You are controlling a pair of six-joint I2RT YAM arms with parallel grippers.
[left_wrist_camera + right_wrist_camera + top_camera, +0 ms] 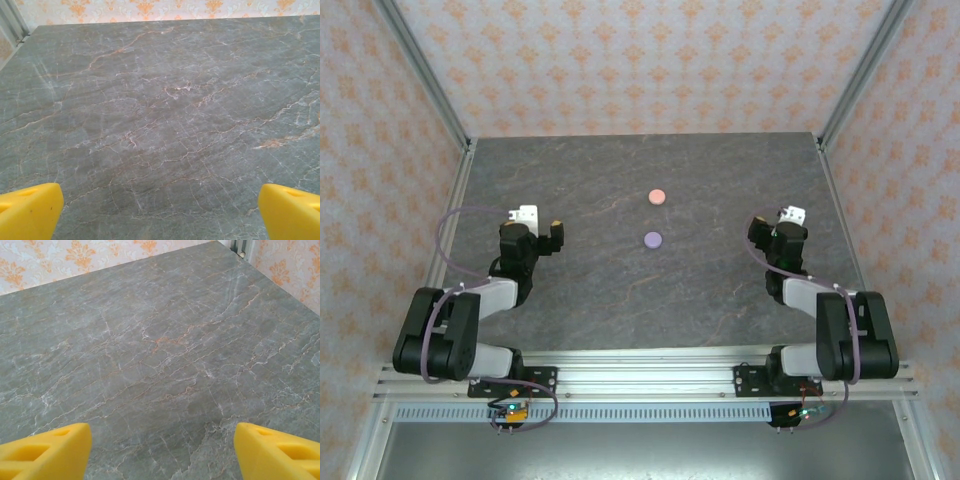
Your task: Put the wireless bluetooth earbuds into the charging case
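Note:
A small round pale pink disc [657, 196] and a lilac purple disc [653, 239] lie flat on the dark marble table [620, 290], near its middle and one behind the other. The earbuds are hidden or out of view. My left gripper [542, 228] hovers at the left of the table, well away from both discs. Its yellow fingers [30, 210] stand wide apart over bare marble, open and empty [160, 215]. My right gripper [775, 224] is at the right side, also open [162, 450], with only tabletop between its yellow fingers [45, 450].
Patterned walls with aluminium posts [425, 75] close in the table at the left, back and right. An aluminium rail [640, 385] carrying both arm bases runs along the near edge.

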